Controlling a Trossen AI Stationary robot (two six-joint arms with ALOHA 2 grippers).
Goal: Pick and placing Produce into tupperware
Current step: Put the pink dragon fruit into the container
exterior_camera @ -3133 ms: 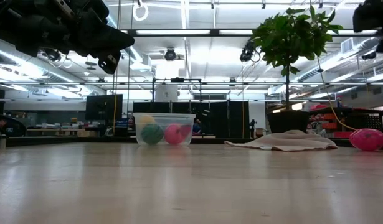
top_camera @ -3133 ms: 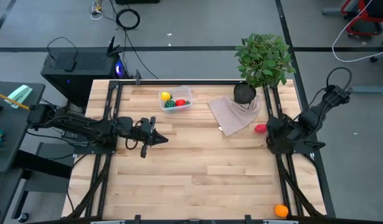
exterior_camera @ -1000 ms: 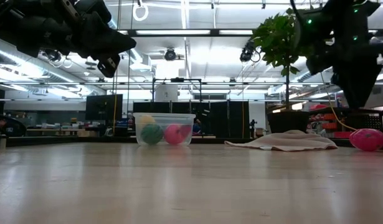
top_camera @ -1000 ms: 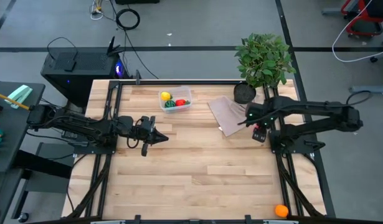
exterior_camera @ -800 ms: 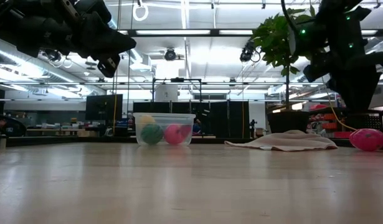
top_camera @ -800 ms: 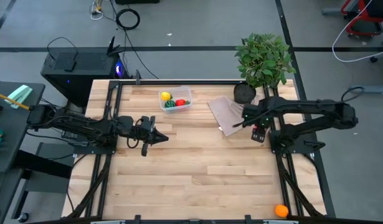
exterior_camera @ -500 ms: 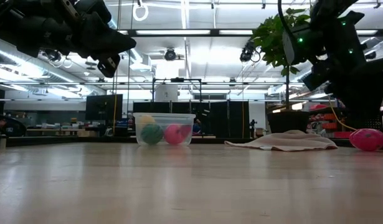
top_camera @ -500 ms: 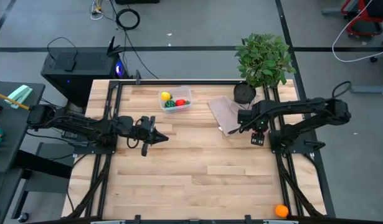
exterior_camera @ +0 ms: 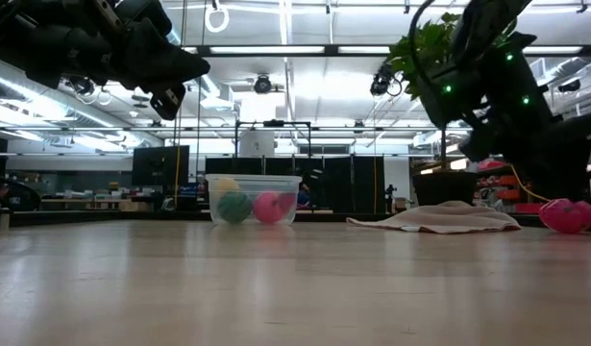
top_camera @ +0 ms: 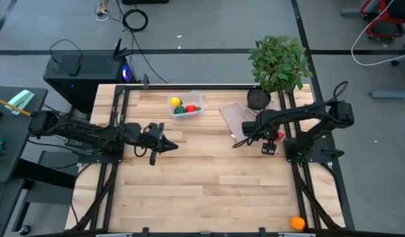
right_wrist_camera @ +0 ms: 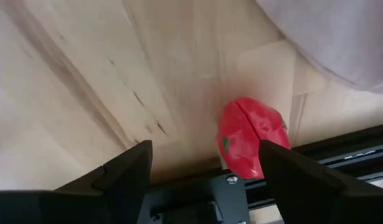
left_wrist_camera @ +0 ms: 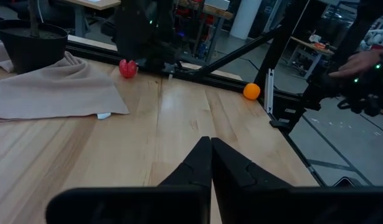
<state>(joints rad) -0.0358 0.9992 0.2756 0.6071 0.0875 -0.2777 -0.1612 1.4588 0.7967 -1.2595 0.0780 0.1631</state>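
The right pincer (right_wrist_camera: pixel 203 165) hangs over the desk's (top_camera: pixel 202 178) right edge, just above a red piece (right_wrist_camera: pixel 250 144) that lies on the wood beside the black frame rail. Its two fingers (right_wrist_camera: pixel 126 171) stand wide apart, one of them over the red piece, and grip nothing. In the high view the right pincer (top_camera: pixel 269 141) sits just beside the cloth (top_camera: pixel 240 120), with the red piece (top_camera: pixel 279 135) peeking out next to it.

The left pincer (top_camera: pixel 168 146) hovers over the left half of the desk, its fingers (left_wrist_camera: pixel 207 162) pressed together and empty.

The tub (top_camera: pixel 186 105) stands near the far edge, left of the cloth and well apart from both arms. It holds a yellow piece (top_camera: pixel 175 101), a red one (top_camera: pixel 191 108) and a dark-green ball (top_camera: pixel 180 110). In the low view the tub (exterior_camera: pixel 255 199) shows these through its clear wall.

An orange piece (top_camera: pixel 297 223) lies at the near right corner, well apart from everything else. A potted plant (top_camera: pixel 276 62) stands at the far right corner, its pot touching the cloth.
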